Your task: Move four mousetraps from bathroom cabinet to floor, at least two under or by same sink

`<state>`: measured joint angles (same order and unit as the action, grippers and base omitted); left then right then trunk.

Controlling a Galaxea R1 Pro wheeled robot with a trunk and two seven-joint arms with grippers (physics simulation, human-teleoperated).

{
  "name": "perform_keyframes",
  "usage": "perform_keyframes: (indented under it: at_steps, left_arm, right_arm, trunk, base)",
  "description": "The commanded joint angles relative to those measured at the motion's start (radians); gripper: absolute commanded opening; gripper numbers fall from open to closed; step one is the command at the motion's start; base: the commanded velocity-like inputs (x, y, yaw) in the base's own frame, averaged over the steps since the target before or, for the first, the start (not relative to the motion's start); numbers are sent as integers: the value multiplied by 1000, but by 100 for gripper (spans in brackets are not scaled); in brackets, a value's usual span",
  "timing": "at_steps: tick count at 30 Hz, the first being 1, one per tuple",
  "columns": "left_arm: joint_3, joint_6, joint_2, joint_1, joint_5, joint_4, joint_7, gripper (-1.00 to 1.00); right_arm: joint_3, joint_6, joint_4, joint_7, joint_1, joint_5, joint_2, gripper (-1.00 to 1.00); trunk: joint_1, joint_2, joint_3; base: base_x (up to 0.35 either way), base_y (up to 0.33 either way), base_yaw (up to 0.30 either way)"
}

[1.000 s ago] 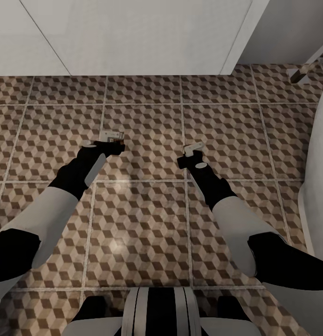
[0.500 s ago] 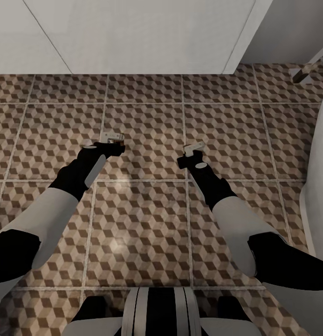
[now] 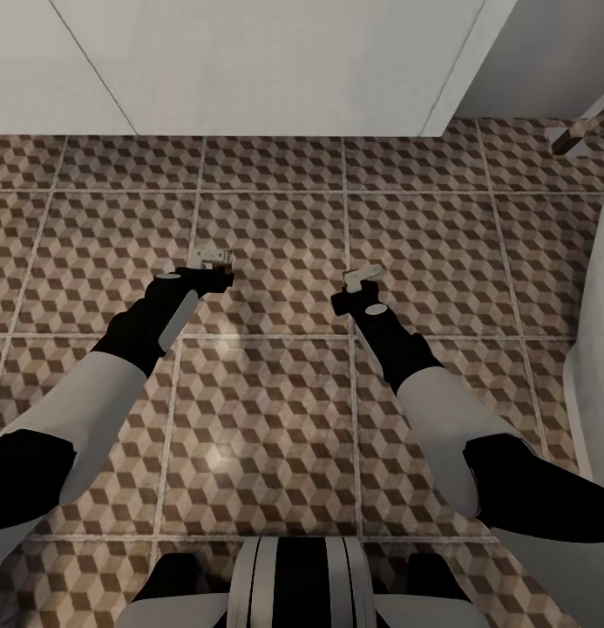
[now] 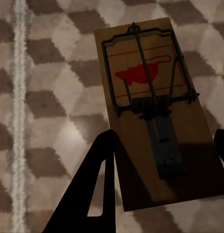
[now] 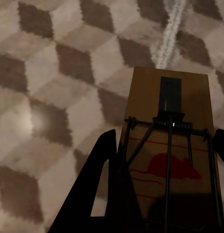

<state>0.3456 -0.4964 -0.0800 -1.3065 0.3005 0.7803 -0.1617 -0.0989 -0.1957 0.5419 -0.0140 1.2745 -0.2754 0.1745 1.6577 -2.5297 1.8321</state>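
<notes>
over the last second the white vanity [image 3: 249, 61] front at 12 o'clock has slid a touch up and right in the head view while both arms keep the same pose, so it reads as the camera or base creeping, not the things moving. the left gripper [image 3: 216, 272] stays clamped on one mousetrap [image 3: 213, 256], at about 11 o'clock from the robot's trunk; in the left wrist view that mousetrap [image 4: 158, 114] sits between the dark fingers [image 4: 95, 184], wire and red mark facing the camera. the right gripper [image 3: 352, 292] likewise stays closed on the second mousetrap [image 3: 363, 276], near 1 o'clock; the right wrist view shows its board [image 5: 170, 145] held over the bathroom floor [image 5: 54, 97]. whether either board already touches the tiles [image 3: 275, 392] is hard to judge, probably just above. for the task, both traps are near the vanity's foot, so setting them down here looks likely to satisfy the beside-the-sink condition.
</notes>
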Motion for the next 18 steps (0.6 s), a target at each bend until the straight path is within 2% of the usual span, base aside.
perform_keyframes:
  at_steps: [1,8,14,18]
  left_arm:
    - [6,-4,-1,1,9,2,-9,-100]
    - [6,-2,-2,12,9,5,-8,-100]
    - [6,-1,-3,18,9,4,-8,-100]
    - [6,-1,-3,29,9,4,-9,-100]
  right_arm:
    - [-2,1,1,-1,0,-10,0,-100]
    - [-2,75,0,3,-1,-10,0,-100]
    - [-2,212,-54,5,-1,-10,0,-100]
    - [-2,276,-97,6,-1,-10,0,-100]
  trunk:
    - [0,0,1]
    - [3,-2,1]
    - [3,-2,1]
    - [3,-2,1]
  base:
    - [0,0,0]
    - [0,0,3]
    - [0,0,1]
    - [0,0,0]
